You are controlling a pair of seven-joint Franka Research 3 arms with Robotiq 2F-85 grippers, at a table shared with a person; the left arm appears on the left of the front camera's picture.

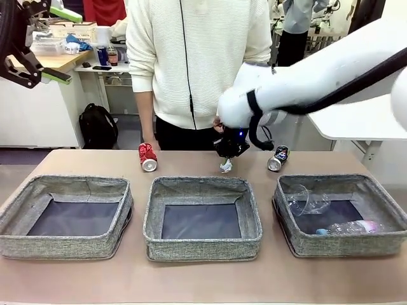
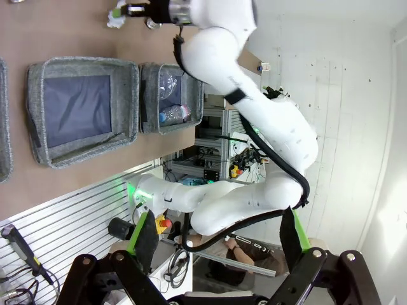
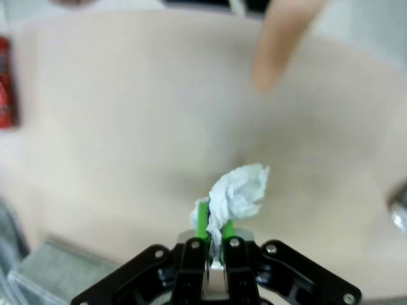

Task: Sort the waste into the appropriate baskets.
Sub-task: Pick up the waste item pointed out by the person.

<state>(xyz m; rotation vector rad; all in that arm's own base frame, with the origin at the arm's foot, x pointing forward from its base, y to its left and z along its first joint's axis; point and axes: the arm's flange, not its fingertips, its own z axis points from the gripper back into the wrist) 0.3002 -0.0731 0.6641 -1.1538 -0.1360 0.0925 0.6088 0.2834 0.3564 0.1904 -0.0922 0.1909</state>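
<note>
Right wrist view, and the right gripper (image 3: 215,238) has its green pads (image 3: 202,219) pinched narrow on the lower edge of the crumpled white paper ball (image 3: 240,189) — only a corner of it. Most of the ball bulges out past the fingertips. A person's finger (image 3: 280,44) hangs blurred above the tabletop (image 3: 127,127) beyond.

From the front, that ball sits at the far side of the table, just behind the rear rim of the middle basket (image 1: 202,240). Whether it's clear of the surface yet, I can't tell. The crushed red can (image 1: 147,157) lies off to one side and the dark can (image 1: 278,157) to the other, both well apart from the grip. The right-hand basket (image 1: 340,243) holds the clear plastic cup (image 1: 307,200) and the bottle with the blue cap (image 1: 346,227); the left-hand basket (image 1: 63,238) shows a bare dark bottom.

The left gripper (image 2: 217,238) is parked high, jaws wide, nothing between them.

So what does this step want? I'd say a straight lift first, gentle, because a grip on one fold of paper can tear or slip. Then carry low over a soft rim and let go only when well inside. Plastics are in the right-hand basket, so paper likely belongs elsewhere — the middle one is nearest.

Writing? The red can's print is too blurred to read, and the dark can shows coloured markings I can't make out.
</note>
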